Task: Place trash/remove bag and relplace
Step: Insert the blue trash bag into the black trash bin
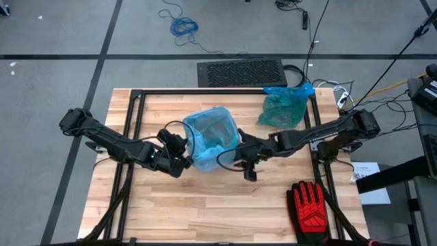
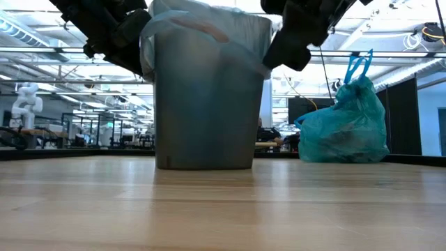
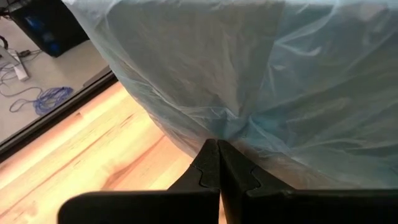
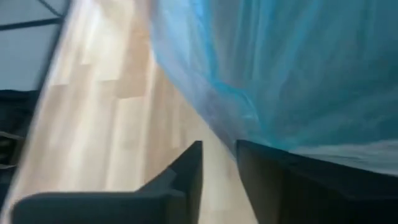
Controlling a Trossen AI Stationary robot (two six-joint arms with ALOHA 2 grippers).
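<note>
A grey bin lined with a pale blue bag stands near the middle of the wooden counter, and both arms reach in to it from either side. The left hand sits at the bin's left side, its fingers pressed together and pinching a fold of the blue bag's plastic just below the rim. The right hand is at the bin's right side; in its wrist view its two fingers stand a little apart with the edge of the blue plastic hanging right at the gap, nothing clearly clamped between them. A second, teal bag, full and knotted at the top, rests on the counter's far right part, well apart from the bin. A red-and-black glove lies at the near right edge. No loose scraps of trash show on the counter.
</note>
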